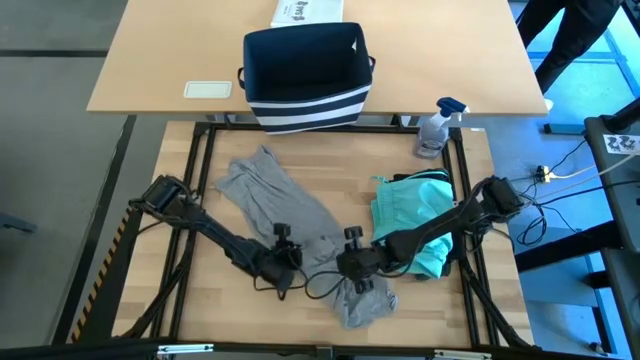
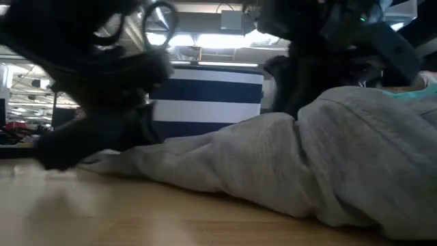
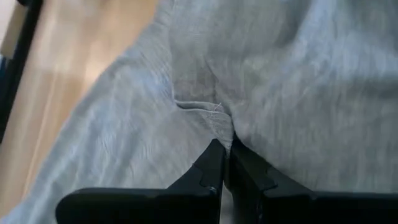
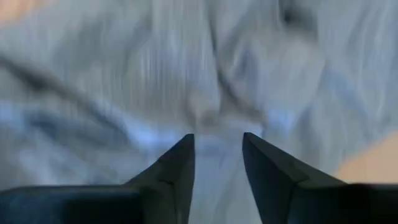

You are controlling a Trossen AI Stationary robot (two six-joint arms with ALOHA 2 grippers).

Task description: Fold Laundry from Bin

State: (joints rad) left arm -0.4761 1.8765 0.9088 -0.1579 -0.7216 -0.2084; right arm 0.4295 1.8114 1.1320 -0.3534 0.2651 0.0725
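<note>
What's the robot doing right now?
Left gripper shut on grey garment. Right gripper open over it. Teal piece beside. Bin behind.

Setting: robotics lab or test hall.
Evidence, rig: wooden table [image 1: 330, 190] inside black metal frame [image 1: 200, 150]; loose cables [image 1: 560, 170] on floor.
Evidence, room: long ceiling lights [image 2: 205, 41], open hall behind.

Bare light wooden table [image 1: 210, 300] open on left side. Crumpled grey cloth garment [image 1: 290, 215] sprawls across centre. Teal cloth heap [image 1: 410, 215] blocks right side. Navy white-striped fabric bin [image 1: 305, 75] and clear spray bottle [image 1: 435, 130] stand along far edge.
</note>
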